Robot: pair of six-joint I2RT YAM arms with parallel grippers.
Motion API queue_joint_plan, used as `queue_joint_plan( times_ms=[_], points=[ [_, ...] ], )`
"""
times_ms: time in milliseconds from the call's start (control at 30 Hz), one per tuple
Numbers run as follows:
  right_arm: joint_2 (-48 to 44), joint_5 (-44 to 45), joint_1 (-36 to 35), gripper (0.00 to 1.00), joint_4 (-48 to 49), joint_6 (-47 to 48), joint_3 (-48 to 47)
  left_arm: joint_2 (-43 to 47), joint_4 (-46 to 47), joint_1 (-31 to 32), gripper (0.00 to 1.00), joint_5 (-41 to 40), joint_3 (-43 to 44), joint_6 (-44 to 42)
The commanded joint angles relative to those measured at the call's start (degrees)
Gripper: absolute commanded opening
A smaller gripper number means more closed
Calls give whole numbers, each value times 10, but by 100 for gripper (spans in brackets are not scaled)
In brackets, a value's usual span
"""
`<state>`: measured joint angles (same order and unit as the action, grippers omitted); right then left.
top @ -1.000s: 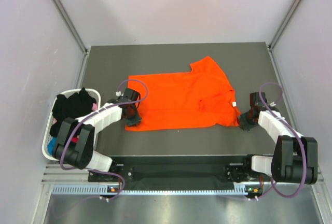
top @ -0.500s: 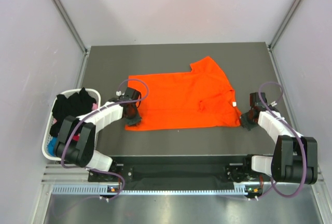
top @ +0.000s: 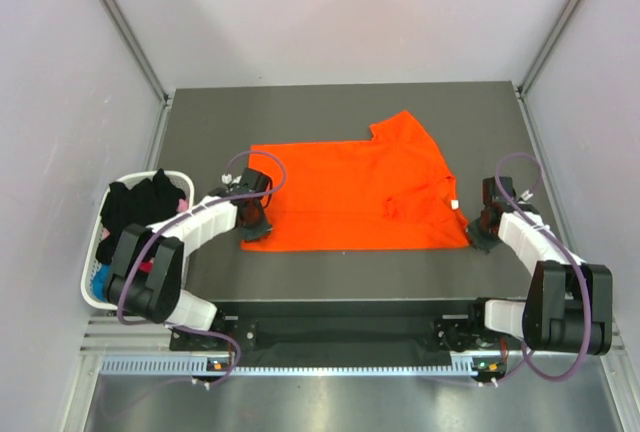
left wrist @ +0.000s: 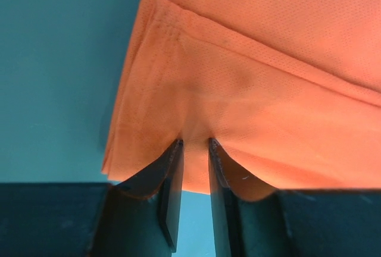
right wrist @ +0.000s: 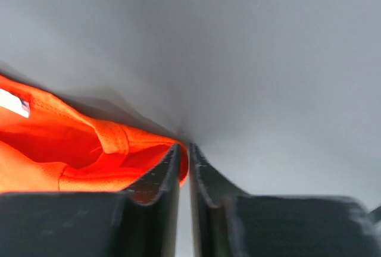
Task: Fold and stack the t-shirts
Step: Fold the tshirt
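The orange tee [top: 360, 197] lay spread flat on the surface [top: 330, 112]. Your left jaws were part open over its near-left hem corner; your right jaws, almost together, pinched its near-right edge by the white label [top: 453, 202].

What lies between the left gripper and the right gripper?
The orange t-shirt, spread flat, fills that stretch, with the left gripper at one near corner and the right gripper at the other. The top external view shows it.
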<state>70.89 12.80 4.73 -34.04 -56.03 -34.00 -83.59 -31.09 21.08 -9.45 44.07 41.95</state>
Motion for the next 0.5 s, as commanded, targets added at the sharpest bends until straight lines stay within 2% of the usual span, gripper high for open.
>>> queue_joint_plan(
  times_ms=[0, 67, 200, 233, 467],
  points=[
    [-8, 30, 11, 14, -26, 32, -41, 25, -31, -7, 30, -13, 6, -7],
    [-19, 46, 11, 20, -50, 37, -61, 47, -50, -7, 31, 10, 21, -10],
    [-65, 51, 10, 24, -76, 51, -86, 89, -59, -7, 34, 64, 54, -27],
    [-70, 35, 9, 24, -75, 57, -95, 102, -56, -7, 38, 91, 57, -29],
    [-70, -111, -31, 25, 12, 137, -100, 134, 22, -7, 42, 254, 48, -52]
  ],
)
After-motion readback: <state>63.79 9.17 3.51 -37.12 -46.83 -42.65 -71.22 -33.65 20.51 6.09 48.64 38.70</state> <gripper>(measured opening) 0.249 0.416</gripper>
